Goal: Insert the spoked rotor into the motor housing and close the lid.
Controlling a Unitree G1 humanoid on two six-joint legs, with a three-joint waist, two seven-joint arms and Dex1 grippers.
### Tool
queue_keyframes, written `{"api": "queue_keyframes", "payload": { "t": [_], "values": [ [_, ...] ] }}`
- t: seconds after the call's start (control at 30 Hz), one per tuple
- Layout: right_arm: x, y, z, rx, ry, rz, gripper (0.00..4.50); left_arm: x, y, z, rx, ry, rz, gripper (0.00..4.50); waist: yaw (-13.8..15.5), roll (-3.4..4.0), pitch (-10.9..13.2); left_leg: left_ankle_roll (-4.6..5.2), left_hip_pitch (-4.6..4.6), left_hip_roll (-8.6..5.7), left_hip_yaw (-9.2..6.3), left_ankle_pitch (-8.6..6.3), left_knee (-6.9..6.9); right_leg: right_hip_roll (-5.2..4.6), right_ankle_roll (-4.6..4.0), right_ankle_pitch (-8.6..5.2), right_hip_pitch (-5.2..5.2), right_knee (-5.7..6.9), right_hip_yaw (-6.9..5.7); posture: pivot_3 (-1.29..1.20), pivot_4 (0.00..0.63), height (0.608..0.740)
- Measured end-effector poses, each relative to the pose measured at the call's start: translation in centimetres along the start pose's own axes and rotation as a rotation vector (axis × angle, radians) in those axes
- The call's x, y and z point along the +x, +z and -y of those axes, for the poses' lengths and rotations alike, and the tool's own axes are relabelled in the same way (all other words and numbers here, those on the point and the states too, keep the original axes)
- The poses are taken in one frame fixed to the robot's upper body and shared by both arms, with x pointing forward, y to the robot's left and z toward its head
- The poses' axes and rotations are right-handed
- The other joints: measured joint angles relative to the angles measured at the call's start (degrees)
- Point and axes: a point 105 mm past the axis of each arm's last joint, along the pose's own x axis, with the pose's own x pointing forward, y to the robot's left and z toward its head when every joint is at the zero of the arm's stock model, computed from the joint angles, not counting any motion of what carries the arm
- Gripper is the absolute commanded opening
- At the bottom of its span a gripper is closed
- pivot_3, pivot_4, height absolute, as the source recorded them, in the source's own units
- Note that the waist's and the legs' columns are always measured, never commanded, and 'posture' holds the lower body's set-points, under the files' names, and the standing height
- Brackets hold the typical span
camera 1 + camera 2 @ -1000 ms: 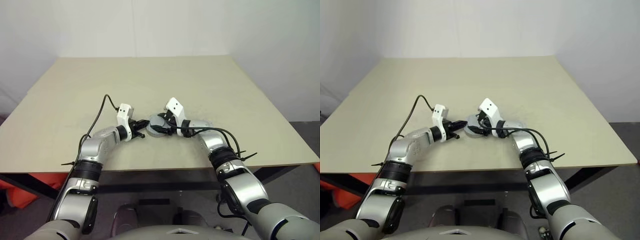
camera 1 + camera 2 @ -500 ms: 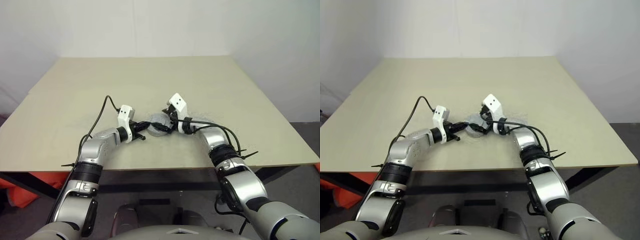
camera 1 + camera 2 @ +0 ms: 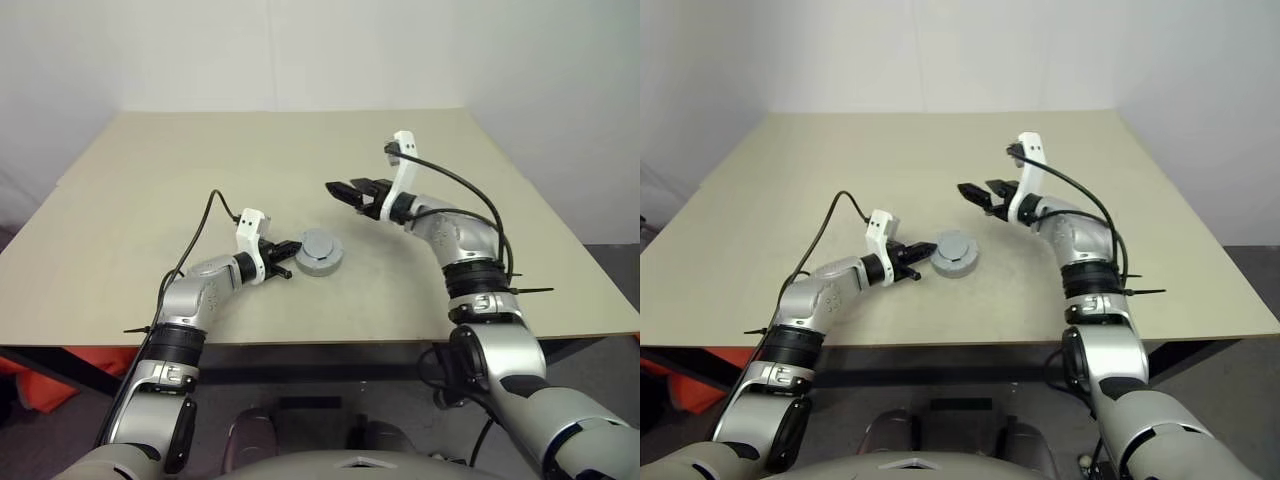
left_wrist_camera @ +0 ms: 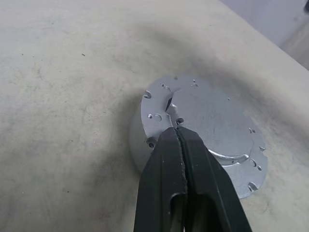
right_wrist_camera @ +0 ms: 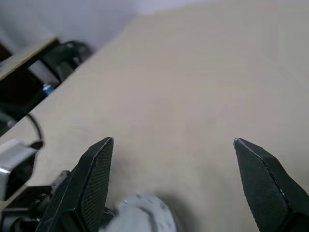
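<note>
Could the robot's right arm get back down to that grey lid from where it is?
Probably yes. The right gripper hangs open above the table, with nothing between it and the lid. The shut left gripper sits at the lid's near edge, leaving the other side free.

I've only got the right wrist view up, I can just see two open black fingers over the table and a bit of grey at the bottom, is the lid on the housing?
Observer: Yes, the lid sits flat on the motor housing.
Operator: Where's the left tool?
Observer: The left tool is shut, its tips at the lid's near edge.
Operator: And how does my right tool stand against the housing?
Observer: The right tool is open and empty, raised above the table, beyond the housing.
</note>
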Motion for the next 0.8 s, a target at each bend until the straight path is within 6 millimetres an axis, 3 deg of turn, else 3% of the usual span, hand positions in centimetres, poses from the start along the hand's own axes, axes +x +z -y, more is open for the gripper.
{"api": "queue_keyframes", "payload": {
  "t": [0.1,0.33,0.8],
  "values": [
    [-0.8,-2.4,1.2,0.206,-0.046,-0.11,4.47,0.0,0.1,0.1,0.004,-0.005,0.002,0.0,0.06,0.05,0.01,-0.05,-0.07,-0.03,0.0,0.03,-0.08,0.0,0.0,0.0,-0.09,-0.04,0.0,0.0,0.0,0.74],
    [-2.2,-7.0,0.4,0.469,-0.031,-0.304,4.47,0.2,0.0,0.3,0.007,-0.013,0.002,0.0,1.06,0.11,0.01,-0.07,-0.07,-0.01,0.06,0.04,-0.11,0.0,0.02,-0.01,-0.11,-0.09,0.0,0.0,0.0,0.74],
    [-1.6,-8.4,-2.0,0.574,0.025,-0.33,4.47,-0.1,0.1,0.1,0.02,-0.006,0.0,0.0,1.04,0.17,-0.02,-0.17,0.06,0.02,0.04,0.09,-0.25,0.01,0.11,-0.06,-0.14,-0.09,0.02,0.0,0.0,0.74]
  ]
}}
